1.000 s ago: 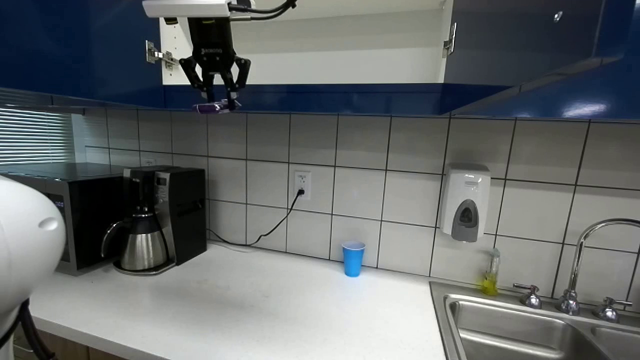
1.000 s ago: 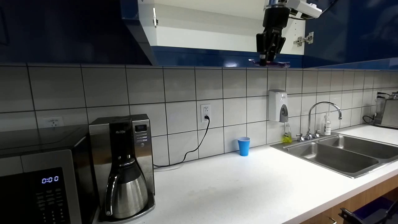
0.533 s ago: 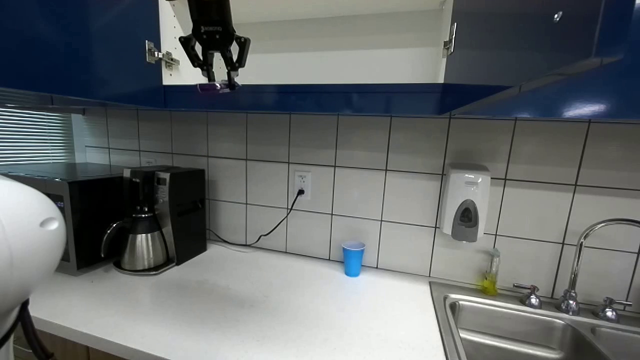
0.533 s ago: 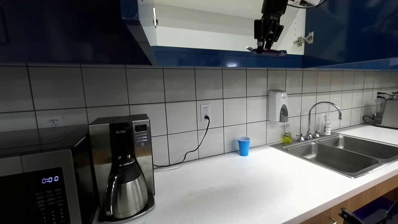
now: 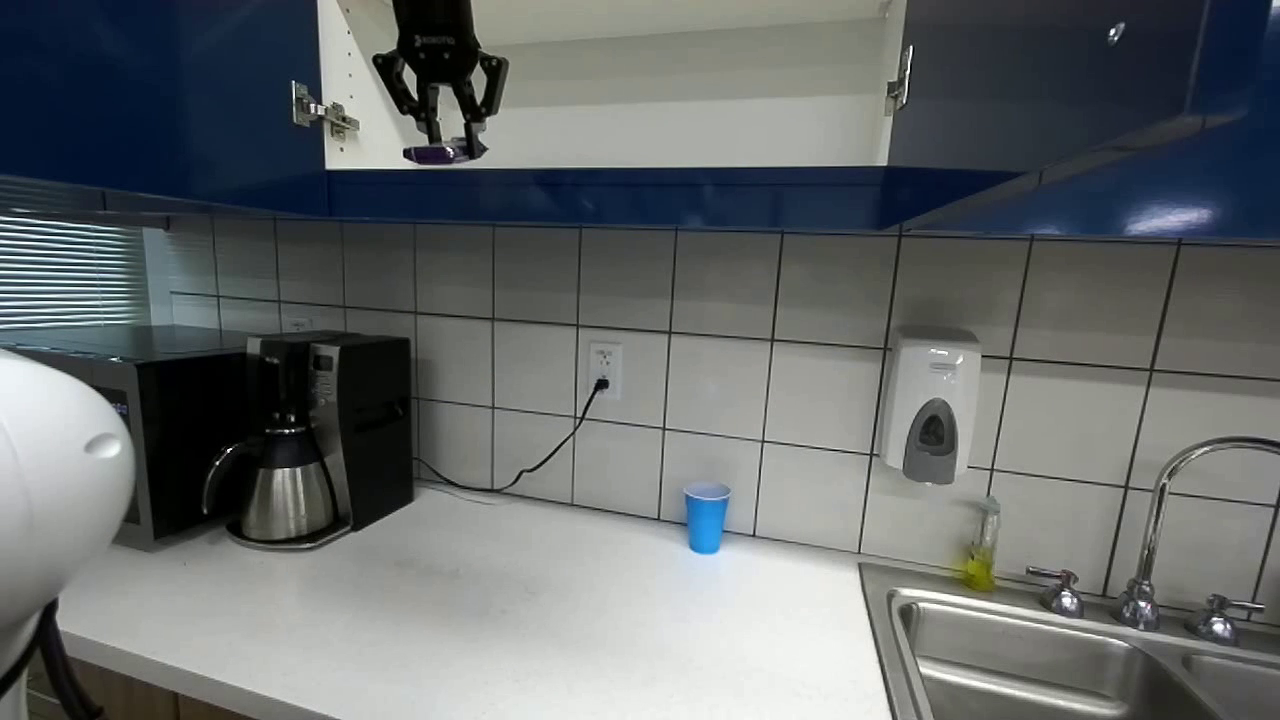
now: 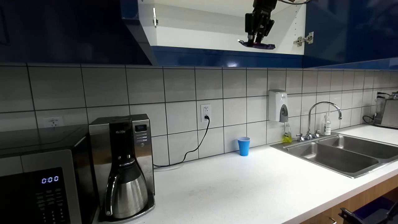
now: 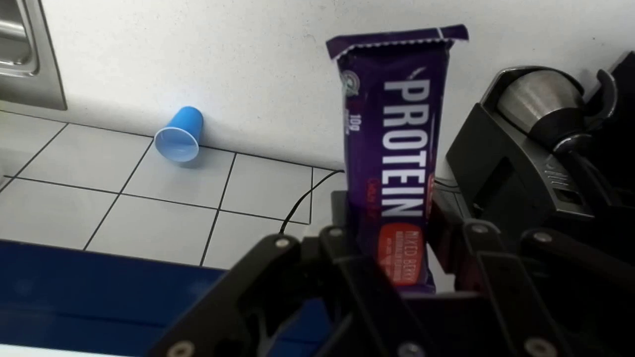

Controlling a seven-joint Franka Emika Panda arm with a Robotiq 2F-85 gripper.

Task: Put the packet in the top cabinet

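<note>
Holds packet (image 7: 397,129) between fingers (image 7: 446,235) closed on its sides; likely mid-delivery; should reach into top cabinet (image 5: 660,130), lower, release.

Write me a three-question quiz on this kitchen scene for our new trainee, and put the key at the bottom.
1. Multiple choice. What is the gripper holding?
A) the blue cup
B) the packet
C) the soap dispenser

2. True or false. The top cabinet is open, with its white interior showing.

3. Fill in the blank. In the wrist view, the large white word on the packet reads ____.

Key: 1. B. 2. True. 3. PROTEIN.
</note>
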